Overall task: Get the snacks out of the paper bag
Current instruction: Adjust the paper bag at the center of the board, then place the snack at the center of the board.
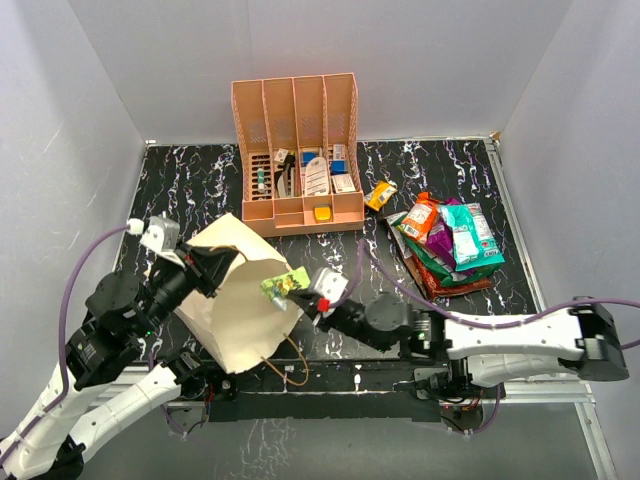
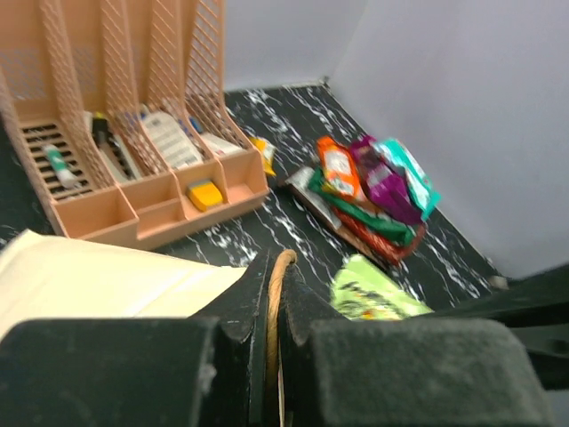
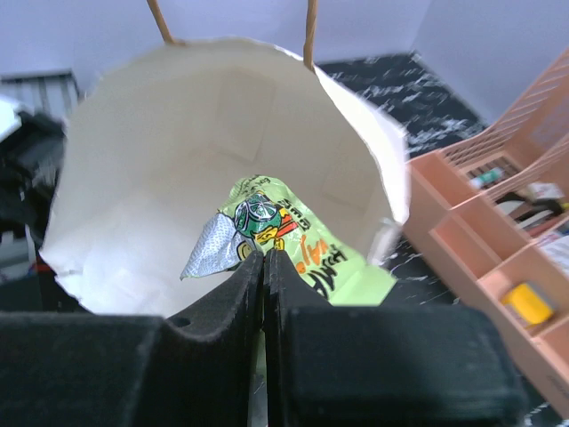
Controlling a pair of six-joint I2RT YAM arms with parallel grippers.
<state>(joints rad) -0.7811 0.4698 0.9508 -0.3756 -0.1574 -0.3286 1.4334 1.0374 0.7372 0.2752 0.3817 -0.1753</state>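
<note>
Green packet sits pinched in the right jaws at the paper bag mouth — left jaws clamp its handle.

- Tan kraft paper bag, lower left of the top view: tilted, its open mouth turned toward frame centre, pale inside walls bare in the right wrist view.
- One thin brown cord handle is pinched between the closed fingers of the left gripper. The other loops free in the air from the bag's mouth.
- Lime-green glossy packet, silver crimped end showing, sits at the bag's mouth, clamped in the right gripper.
- Heap of snacks, right of the top view, well apart from the bag: orange packet, purple packet and teal-white packet on top, with a dark green packet and a red packet beneath, all touching.
</note>
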